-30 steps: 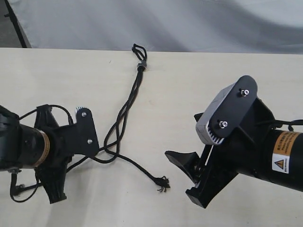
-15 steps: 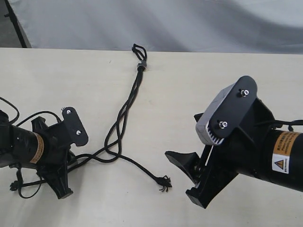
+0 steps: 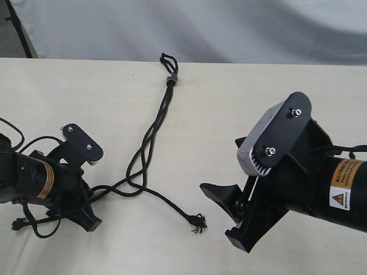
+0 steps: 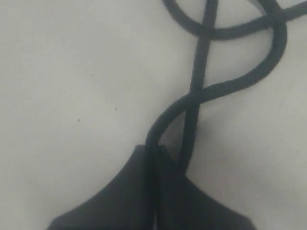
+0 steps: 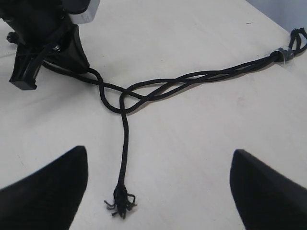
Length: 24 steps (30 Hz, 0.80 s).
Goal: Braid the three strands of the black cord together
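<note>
1. The black cord [image 3: 162,109] lies on the pale table [image 3: 63,91]. Its loop [image 3: 168,59] and grey band [image 3: 171,79] are at the far edge, close to the grey backdrop.
2. From the band, the 3 strands [image 3: 150,134] run together in a loose twist toward the near side. They part around the middle of the table.
3. 2 of the strands bend off toward the left gripper [image 4: 154,160]. In the left wrist view its fingers [image 4: 129,187] are pressed together, and 1 of these strands is pinched between them, crossing the other just in front of the tips.
4. The 3rd strand crosses the other 2 and lies free on the table. It ends in a frayed tip [image 3: 198,222].
5. The right gripper [image 3: 218,212] sits near that tip without touching it. Its fingers [image 5: 53,187] are spread wide and hold nothing, and the frayed tip lies between them in the right wrist view.
</note>
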Motion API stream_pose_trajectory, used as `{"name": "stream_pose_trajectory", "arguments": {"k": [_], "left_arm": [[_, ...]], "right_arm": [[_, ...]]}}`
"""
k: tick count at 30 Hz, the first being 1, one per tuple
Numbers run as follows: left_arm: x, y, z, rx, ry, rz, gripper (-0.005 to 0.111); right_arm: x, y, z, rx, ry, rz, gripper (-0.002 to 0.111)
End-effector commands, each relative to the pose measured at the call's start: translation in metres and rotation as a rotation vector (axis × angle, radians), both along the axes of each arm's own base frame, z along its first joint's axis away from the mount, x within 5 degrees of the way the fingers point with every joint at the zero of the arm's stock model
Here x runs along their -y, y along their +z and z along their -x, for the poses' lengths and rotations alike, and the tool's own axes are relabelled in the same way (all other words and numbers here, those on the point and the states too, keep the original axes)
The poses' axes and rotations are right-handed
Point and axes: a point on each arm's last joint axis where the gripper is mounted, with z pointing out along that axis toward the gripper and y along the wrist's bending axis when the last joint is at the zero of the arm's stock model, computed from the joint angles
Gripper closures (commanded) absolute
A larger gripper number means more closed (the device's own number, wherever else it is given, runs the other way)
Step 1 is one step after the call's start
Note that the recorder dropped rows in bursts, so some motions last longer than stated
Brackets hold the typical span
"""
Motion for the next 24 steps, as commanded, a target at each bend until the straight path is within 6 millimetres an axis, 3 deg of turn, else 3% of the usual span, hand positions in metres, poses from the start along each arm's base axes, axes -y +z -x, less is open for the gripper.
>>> {"name": "stream_pose_trajectory", "arguments": {"k": [1, 8, 10, 24], "left_arm": [[0.008, -0.003, 0.008, -0.037, 0.028, -0.005, 0.093], [0.01, -0.004, 0.01, -0.082, 0.202, 0.075, 0.024], [0.01, -0.004, 0.01, -0.09, 0.237, 0.095, 0.013], [0.006, 0.019, 0.013, -0.044, 0.297, 0.125, 0.009]], "right_arm": [[0.001, 0.001, 0.0, 0.01, -0.002, -0.001, 0.032], [0.001, 0.001, 0.0, 0.01, -0.002, -0.001, 0.032], [0.001, 0.001, 0.0, 0.01, -0.002, -0.001, 0.032], [0.001, 0.001, 0.0, 0.01, -0.002, -0.001, 0.032]]}}
